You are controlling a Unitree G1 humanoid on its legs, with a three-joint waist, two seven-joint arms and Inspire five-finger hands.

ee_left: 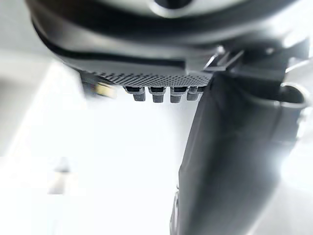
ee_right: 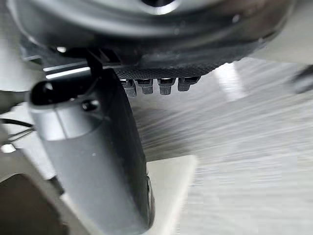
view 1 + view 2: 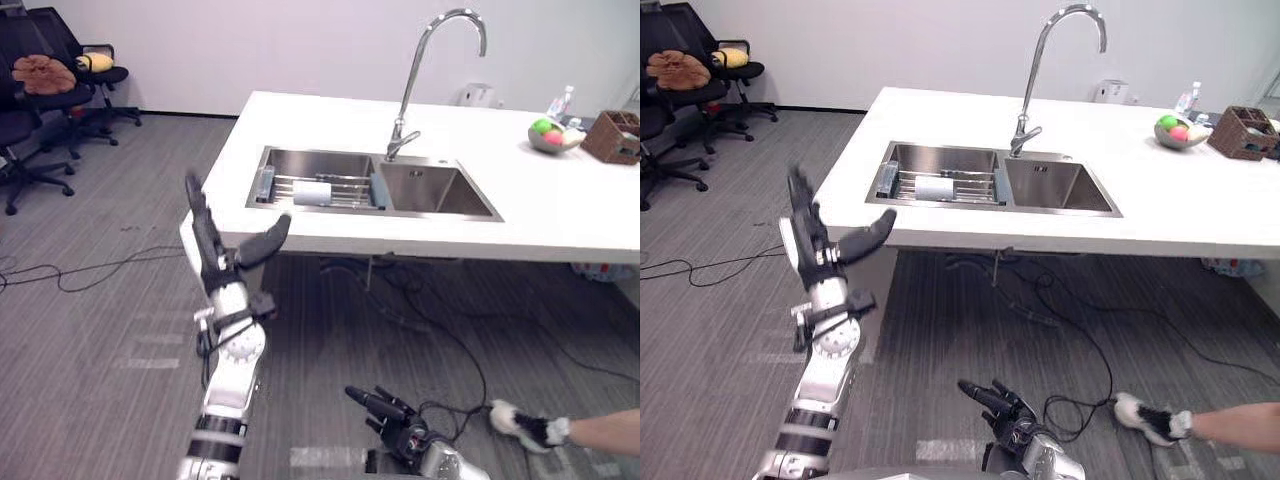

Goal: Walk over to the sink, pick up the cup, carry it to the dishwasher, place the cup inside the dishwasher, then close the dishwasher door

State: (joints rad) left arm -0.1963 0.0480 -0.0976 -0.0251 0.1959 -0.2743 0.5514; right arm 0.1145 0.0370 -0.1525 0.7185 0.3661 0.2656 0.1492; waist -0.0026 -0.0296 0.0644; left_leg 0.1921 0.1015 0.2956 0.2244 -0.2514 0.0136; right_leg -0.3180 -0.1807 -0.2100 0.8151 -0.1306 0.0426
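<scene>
- Hovering with straight fingers [image 3: 197, 205] and thumb spread, the left hand [image 3: 213, 255] holds nothing, just short of the counter [image 3: 450, 232] edge.
- The cup [image 3: 312, 192] lies on the sink [image 3: 440, 190] rack [image 3: 345, 186] beyond that hand, well apart.
- The right hand [image 3: 400, 425] hangs low, slack and empty.

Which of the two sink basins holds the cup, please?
The left basin: the white cup rests on the wire rack spanning it. The right basin, beside the faucet, has neither rack nor cup.
</scene>
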